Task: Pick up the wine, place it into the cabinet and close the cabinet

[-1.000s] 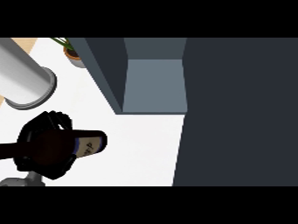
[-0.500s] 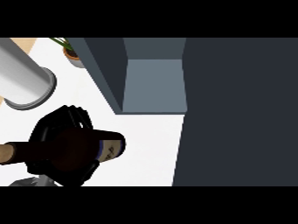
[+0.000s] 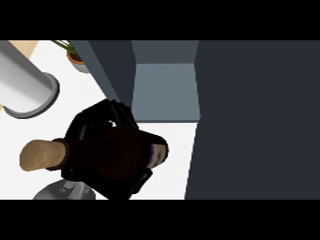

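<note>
My left hand [image 3: 110, 161] is curled round the dark wine bottle [image 3: 155, 152] and hides only part of it. The bottle lies tilted, its tan cork top [image 3: 41, 155] pointing left and its labelled body showing at the hand's right edge. It is held above the white counter [image 3: 169, 136], just left of and in front of the open dark grey cabinet [image 3: 166, 91]. The cabinet's lighter inner floor shows behind the fingers. A bit of grey forearm [image 3: 62, 192] shows at the lower left. The right hand is not in view.
A large white cylinder [image 3: 20, 79] stands at the left on the counter. A small potted plant [image 3: 76, 56] sits at the back, beside the cabinet's left wall. A wide dark panel [image 3: 266, 122] fills the right side of the view.
The left hand has carried the bottle rightward toward the cabinet's opening. Hand and bottle now look larger, and the cork top has come into plain sight at the left.
</note>
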`<state>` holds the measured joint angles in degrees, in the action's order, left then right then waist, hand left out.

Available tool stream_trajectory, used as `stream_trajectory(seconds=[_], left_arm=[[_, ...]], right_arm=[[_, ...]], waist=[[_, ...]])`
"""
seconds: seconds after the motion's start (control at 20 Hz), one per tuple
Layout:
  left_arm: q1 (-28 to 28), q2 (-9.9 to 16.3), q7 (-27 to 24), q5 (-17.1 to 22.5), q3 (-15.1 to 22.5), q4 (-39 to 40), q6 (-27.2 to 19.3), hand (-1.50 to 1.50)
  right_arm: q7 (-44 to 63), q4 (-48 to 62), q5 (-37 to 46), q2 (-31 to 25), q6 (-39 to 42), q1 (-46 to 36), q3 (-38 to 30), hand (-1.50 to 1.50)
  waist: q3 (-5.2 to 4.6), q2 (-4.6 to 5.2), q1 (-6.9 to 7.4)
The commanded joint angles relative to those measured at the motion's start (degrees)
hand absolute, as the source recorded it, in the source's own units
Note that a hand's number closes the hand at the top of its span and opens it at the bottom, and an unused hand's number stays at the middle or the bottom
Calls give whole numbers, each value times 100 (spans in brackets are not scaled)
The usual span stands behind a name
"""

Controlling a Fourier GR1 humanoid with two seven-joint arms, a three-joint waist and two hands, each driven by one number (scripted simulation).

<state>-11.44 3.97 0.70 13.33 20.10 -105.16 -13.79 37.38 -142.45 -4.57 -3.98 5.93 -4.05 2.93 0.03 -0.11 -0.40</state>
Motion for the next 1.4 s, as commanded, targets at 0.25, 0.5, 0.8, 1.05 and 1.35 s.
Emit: stream_trajectory(seconds=[0.25,0.5,0.8,1.05,1.35], left_arm=[[-1273,-391,424,-348,596,560,-1281,150],[-1588,-395,549,-517,358,894,-1420,150],[-2180,-396,504,-540,581,1340,-1985,150],[-2191,-397,19,-261,643,1800,-2116,150],[-2332,-397,-619,511,613,2327,-2271,150]], right_arm=[[-353,-105,-288,218,72,181,62,-150],[261,-933,-601,43,128,428,-62,-150],[110,-574,-334,171,129,281,192,-150],[102,-869,-880,-43,315,554,-375,-150],[332,-437,-463,-39,69,-216,-212,-150]], waist=[[1,8,-16],[0,0,-44],[-2,2,-16],[0,7,-60],[-6,18,-36]])
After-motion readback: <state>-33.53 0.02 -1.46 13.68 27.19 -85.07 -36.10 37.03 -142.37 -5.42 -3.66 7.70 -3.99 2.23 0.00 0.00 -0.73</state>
